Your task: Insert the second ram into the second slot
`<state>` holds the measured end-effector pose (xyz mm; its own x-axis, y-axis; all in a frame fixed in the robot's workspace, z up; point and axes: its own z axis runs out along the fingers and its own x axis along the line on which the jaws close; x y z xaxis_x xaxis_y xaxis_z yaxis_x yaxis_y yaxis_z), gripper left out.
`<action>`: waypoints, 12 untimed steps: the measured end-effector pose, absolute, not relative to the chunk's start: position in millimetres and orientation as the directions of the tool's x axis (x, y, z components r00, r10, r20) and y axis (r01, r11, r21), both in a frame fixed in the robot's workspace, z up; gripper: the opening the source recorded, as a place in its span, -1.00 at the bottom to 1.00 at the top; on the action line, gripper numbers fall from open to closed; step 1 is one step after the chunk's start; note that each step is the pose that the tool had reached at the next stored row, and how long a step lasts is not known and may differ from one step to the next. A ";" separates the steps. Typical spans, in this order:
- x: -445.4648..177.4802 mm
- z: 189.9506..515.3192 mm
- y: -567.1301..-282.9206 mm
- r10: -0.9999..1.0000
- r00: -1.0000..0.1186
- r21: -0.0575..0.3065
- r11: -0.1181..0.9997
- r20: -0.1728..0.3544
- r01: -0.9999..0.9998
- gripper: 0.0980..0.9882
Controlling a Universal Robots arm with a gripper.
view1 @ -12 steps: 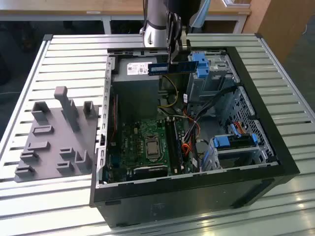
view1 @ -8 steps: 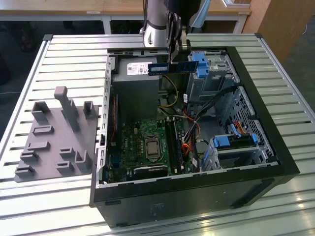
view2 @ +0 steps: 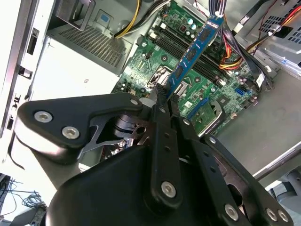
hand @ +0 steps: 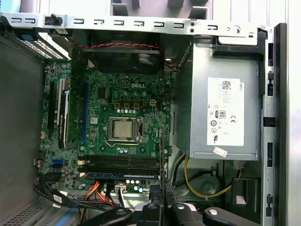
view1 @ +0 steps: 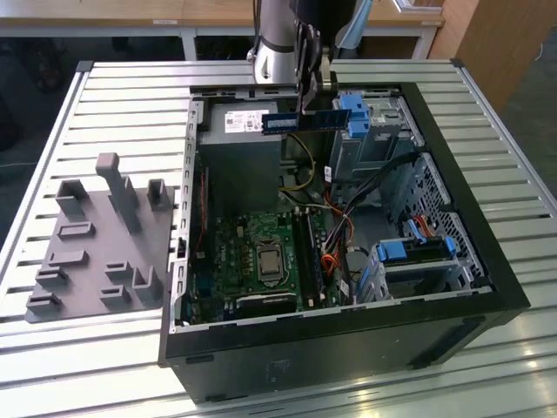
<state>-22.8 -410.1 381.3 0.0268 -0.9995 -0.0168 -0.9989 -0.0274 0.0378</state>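
The open black metal computer case point(view1: 348, 357) lies on a ribbed aluminium table point(view1: 113, 96). Inside it, the green motherboard point(hand: 94, 94) carries long black memory slots point(hand: 122, 162). The black two-fingered gripper point(view2: 165, 94) is clenched on the second ram point(view2: 195, 47), a thin dark-blue stick held aloft, seemingly clear of the slots.

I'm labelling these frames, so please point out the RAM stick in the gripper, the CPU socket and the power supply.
RAM stick point(view2: 194, 51), second wrist view, middle of its blue board.
CPU socket point(hand: 123, 128), first wrist view, centre of the silver lid.
Power supply point(hand: 225, 112), first wrist view, its white label.
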 end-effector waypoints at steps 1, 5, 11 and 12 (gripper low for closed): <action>-22.8 381.3 -410.4 -0.999 0.027 0.038 -0.027 -0.017 -0.999 -0.91; -22.8 381.3 -411.6 -0.999 0.027 0.038 -0.027 -0.017 -0.999 -0.91; -22.8 381.3 -413.0 -0.999 0.027 0.038 -0.027 -0.017 -0.999 -0.91; -22.8 381.3 -413.2 -0.999 0.027 0.038 -0.027 -0.017 -0.999 -0.91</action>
<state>-22.8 -413.2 381.3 0.0268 -0.9995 -0.0169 -0.9989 -0.0274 0.0377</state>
